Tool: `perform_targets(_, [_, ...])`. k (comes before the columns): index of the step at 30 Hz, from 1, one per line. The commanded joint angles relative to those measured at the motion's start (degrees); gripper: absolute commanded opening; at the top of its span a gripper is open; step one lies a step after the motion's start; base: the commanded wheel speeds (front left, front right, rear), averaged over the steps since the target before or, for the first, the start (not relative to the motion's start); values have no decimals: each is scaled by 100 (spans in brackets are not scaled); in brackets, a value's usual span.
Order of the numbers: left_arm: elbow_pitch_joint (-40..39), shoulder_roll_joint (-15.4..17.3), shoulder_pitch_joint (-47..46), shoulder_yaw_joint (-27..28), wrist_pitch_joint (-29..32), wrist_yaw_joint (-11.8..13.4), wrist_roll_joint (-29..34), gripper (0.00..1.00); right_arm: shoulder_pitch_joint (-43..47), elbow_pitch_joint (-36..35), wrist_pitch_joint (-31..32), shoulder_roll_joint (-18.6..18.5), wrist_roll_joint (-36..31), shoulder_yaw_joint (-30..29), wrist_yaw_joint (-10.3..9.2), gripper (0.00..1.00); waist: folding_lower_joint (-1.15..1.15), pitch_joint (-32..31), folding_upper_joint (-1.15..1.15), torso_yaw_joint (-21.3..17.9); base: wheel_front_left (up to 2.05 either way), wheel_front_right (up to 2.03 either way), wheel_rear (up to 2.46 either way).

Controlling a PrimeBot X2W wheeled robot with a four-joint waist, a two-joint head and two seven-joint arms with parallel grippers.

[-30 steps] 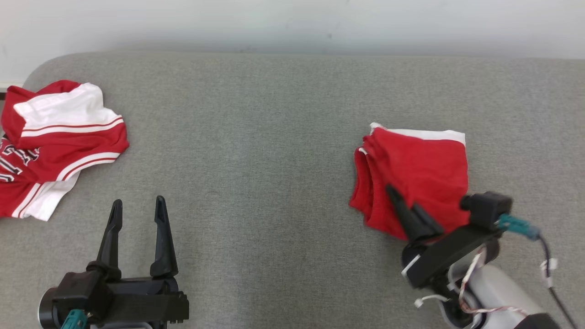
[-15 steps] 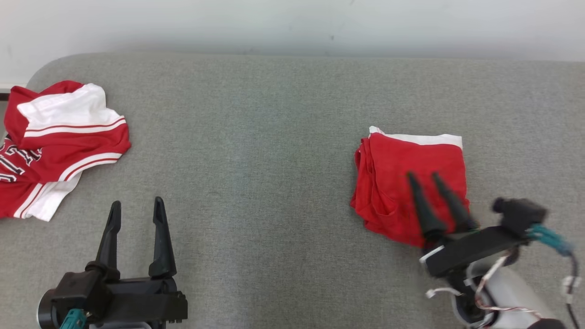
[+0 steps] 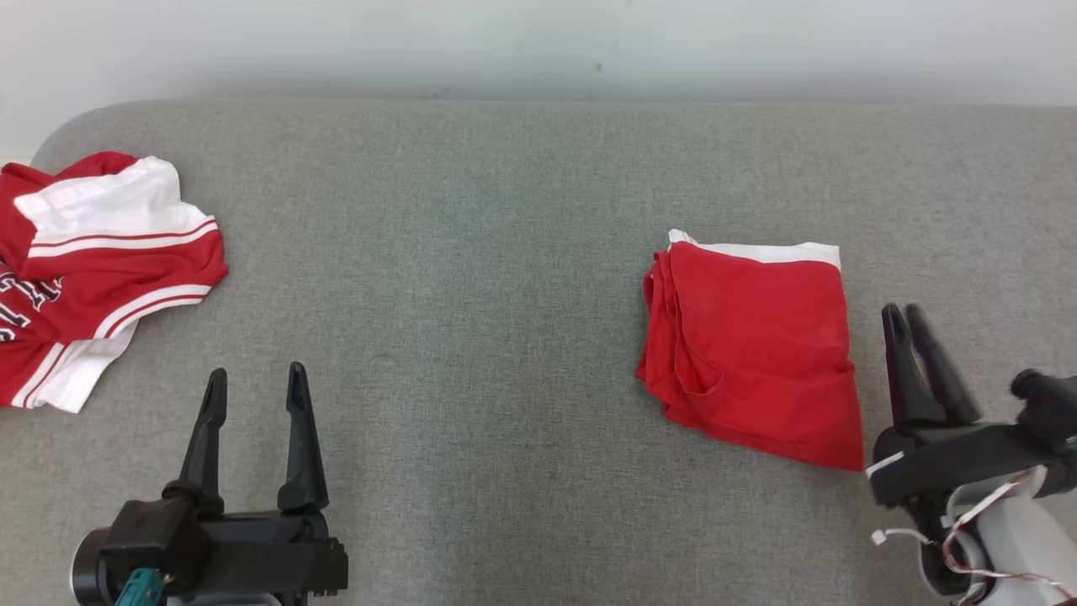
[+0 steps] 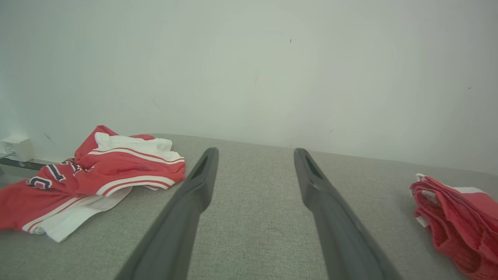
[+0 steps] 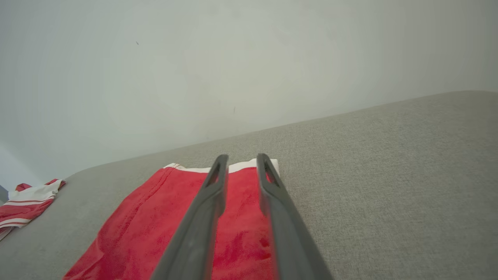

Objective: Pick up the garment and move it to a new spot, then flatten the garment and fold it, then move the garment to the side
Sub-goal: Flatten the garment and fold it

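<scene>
Lying folded into a red rectangle, the garment (image 3: 757,345) rests right of centre on the grey cushion (image 3: 471,252); folding looks done, and probably the move aside too. The right gripper (image 3: 904,313) sits just beside its right edge, fingers slightly apart, empty; 1 second ago it was pinched over the cloth. The left gripper (image 3: 257,374) hovers spread wide, empty.
</scene>
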Motion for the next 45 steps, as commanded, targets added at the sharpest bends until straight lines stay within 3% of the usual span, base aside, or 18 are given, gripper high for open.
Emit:
perform_targets(1, [7, 2, -52, 2, -4, -23, 38, 100, 55, 72, -27, 21, -89, 43, -13, 0, 0, 16, 0, 16, 0, 0, 0])
perform_targets(4, [30, 3, -89, -26, -4, -28, 48, 100, -83, 369, -31, 8, -433, 195, -13, 0, 0, 38, 0, 52, 0, 0, 0])
perform_targets(12, [109, 2, -169, -129, -4, -62, 27, 100, -375, 998, -32, 386, -907, 693, -13, 0, 0, 74, 0, 210, 0, 0, 0])
perform_targets(22, [212, 3, -212, -125, -4, -68, 15, 100, -590, 1278, -34, 1191, -1163, 1513, -13, 0, 0, 66, 0, 259, 0, 0, 0])
perform_targets(28, [229, 3, -192, -82, -4, -97, 62, 100, -649, 1007, -35, 1381, -1177, 1428, -13, 0, 0, 0, 0, 124, 0, 0, 0])
perform_targets(32, [239, 2, -133, 41, -4, -136, 118, 100, -597, 602, -35, 1315, -1222, 1202, -13, 0, 0, -84, 0, -94, 0, 0, 0])
perform_targets(45, [206, 3, 85, 232, -4, -154, 313, 100, 144, -525, -24, 595, -1492, 417, -13, 0, 0, -396, 0, -624, 0, 0, 0])
